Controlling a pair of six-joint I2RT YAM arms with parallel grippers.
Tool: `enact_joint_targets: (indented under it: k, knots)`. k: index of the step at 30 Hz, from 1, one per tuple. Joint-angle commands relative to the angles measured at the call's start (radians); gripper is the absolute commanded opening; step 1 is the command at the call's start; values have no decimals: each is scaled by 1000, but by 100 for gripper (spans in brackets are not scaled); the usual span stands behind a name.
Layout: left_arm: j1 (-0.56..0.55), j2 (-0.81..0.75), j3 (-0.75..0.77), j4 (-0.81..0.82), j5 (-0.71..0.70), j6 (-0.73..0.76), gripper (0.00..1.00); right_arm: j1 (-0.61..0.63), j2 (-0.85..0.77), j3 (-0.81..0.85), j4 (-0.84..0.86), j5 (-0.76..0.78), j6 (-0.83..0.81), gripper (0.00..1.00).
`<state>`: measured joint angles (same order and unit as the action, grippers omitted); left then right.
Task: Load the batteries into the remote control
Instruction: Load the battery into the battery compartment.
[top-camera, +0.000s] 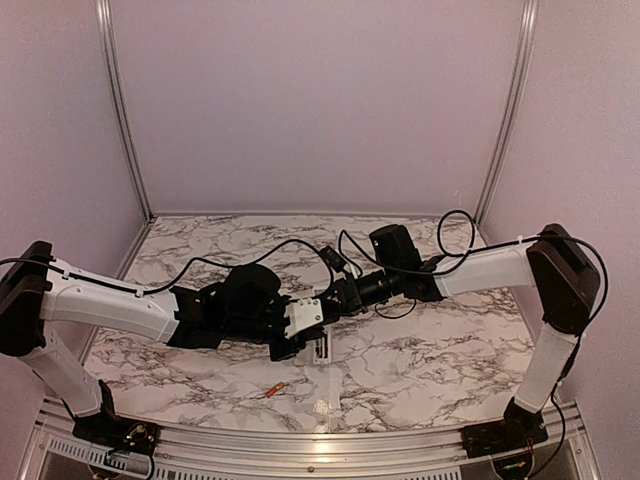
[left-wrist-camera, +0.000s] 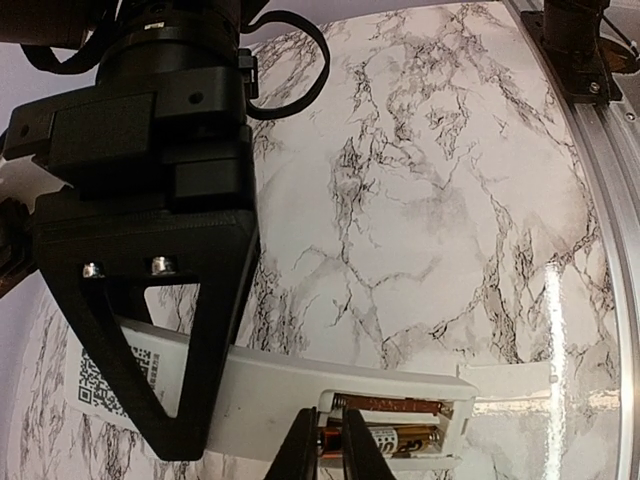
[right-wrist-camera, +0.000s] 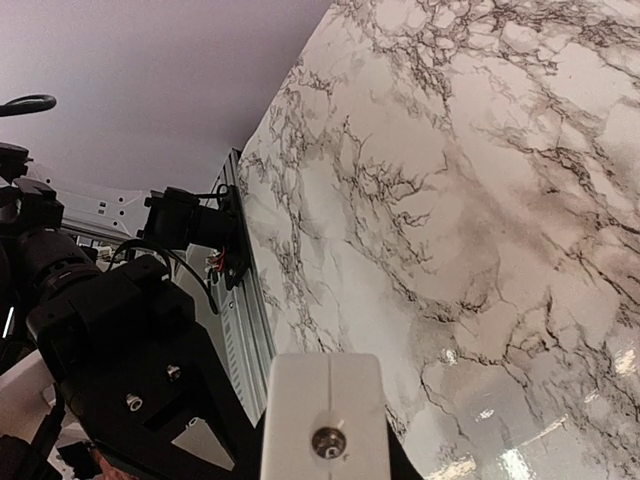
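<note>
Sitting in remote (left-wrist-camera: 270, 385), batteries (left-wrist-camera: 395, 437): left wrist view only.

Marble table (top-camera: 450, 350) with one loose battery (top-camera: 272, 390).

Two batteries sit in the remote control (left-wrist-camera: 280, 392) on the table (top-camera: 450, 360); a loose battery (top-camera: 270, 391) lies before it, leftward.

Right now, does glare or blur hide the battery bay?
Left wrist: bay sharp on the remote control, glare streak only on the marble table. Right wrist: bay not in frame, glare bottom right. Top external: frame posts bowed, bay too small to read.
</note>
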<state>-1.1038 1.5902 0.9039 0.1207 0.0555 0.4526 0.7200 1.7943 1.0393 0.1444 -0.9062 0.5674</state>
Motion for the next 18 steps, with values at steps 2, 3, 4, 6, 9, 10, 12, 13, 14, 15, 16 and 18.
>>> enact_joint_targets:
  k: [2, 3, 4, 6, 9, 10, 12, 13, 14, 15, 16, 18]
  knots:
    - [-4, 28, 19, -77, 20, 1, 8, 12, 3, 46, -6, -11, -9, 0]
    - [-5, 31, 20, -86, 23, 1, 8, 11, 0, 47, -5, -12, -7, 0]
    - [-6, 36, 23, -93, 24, 1, 7, 12, -2, 48, -5, -13, -7, 0]
    - [-11, 46, 26, -104, 26, 0, 6, 11, -8, 50, -5, -9, -6, 0]
    - [-19, 62, 32, -119, 28, 2, 6, 12, -17, 50, 1, -9, -2, 0]
    - [-21, 67, 34, -119, 30, 2, 6, 10, -19, 50, 4, -8, -1, 0]
    - [-24, 76, 33, -149, 34, 2, 5, 6, -26, 45, 11, -8, 2, 0]
    - [-26, 80, 31, -151, 38, 1, 5, 5, -30, 42, 17, -12, 5, 0]
    - [-27, 84, 30, -153, 38, 0, 5, 3, -33, 41, 21, -13, 6, 0]
    - [-28, 88, 30, -155, 39, -1, 5, -1, -37, 41, 22, -15, 7, 0]
    - [-28, 91, 30, -160, 38, -1, 5, -4, -40, 39, 28, -17, 11, 0]
    - [-28, 100, 33, -171, 35, 0, 4, -8, -46, 36, 36, -20, 15, 0]
